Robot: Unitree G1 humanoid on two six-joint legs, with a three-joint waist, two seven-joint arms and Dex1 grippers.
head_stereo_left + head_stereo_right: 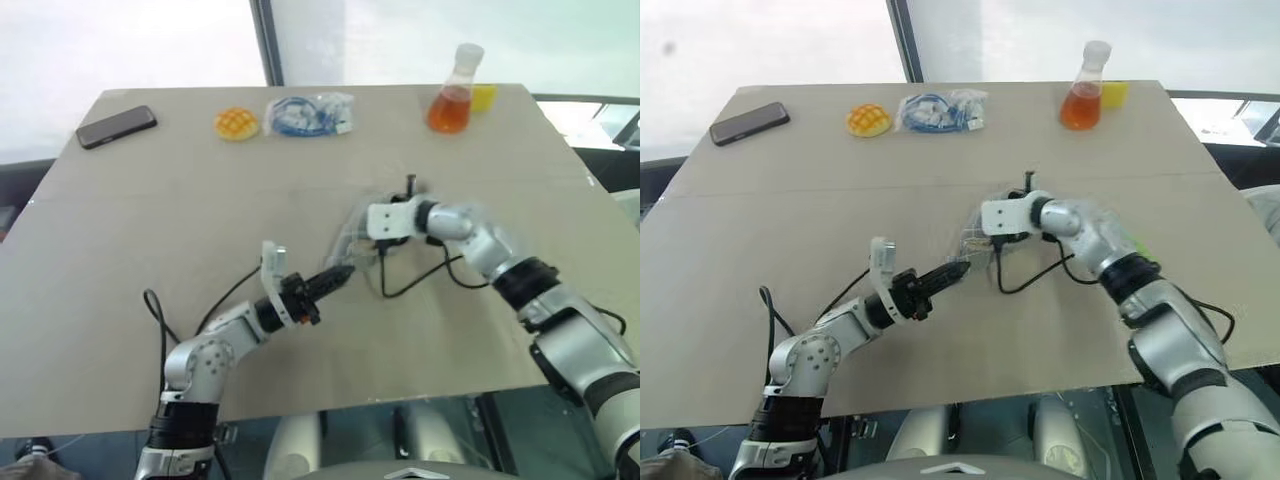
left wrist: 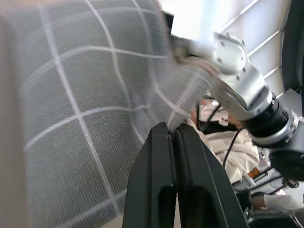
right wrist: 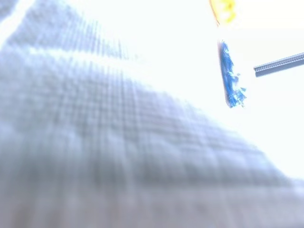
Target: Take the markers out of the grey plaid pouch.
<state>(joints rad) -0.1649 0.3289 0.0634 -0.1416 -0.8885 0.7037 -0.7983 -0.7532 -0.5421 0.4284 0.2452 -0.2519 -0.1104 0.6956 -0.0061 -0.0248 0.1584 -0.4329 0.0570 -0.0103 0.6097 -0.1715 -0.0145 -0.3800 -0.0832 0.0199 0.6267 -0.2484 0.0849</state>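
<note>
Mid-table, you've got both arms converged on the grey plaid pouch, which looks lifted and blurred between them. Your left gripper reaches fwd and toward the right arm, wrist rolled, its black fingers pressed flat together; the left wrist view shows the pouch's edge running right up to the fingertips, apparently pinched there. Your right gripper comes in from the opposite side, forearm angled across the table, wrist bent slightly down. Its fingers are closed, seemingly on the pouch's far end, though the blur there won't let you confirm the grip.

Hard to read: the pouch's outline in the head views is smeared, so its opening and zipper can't be made out. No markers can be picked out anywhere. The right wrist view gives you washed-out plaid fabric close up, pouch filling the space ahead of the fingers.

Around: well beyond both sets of fingers, along the table's far edge, sit a dark phone, a yellow bun-like item, a clear bag w/ blue cable and a flask of orange liquid w/ a yellow object just behind. Black cables loop just beneath the right wrist.
</note>
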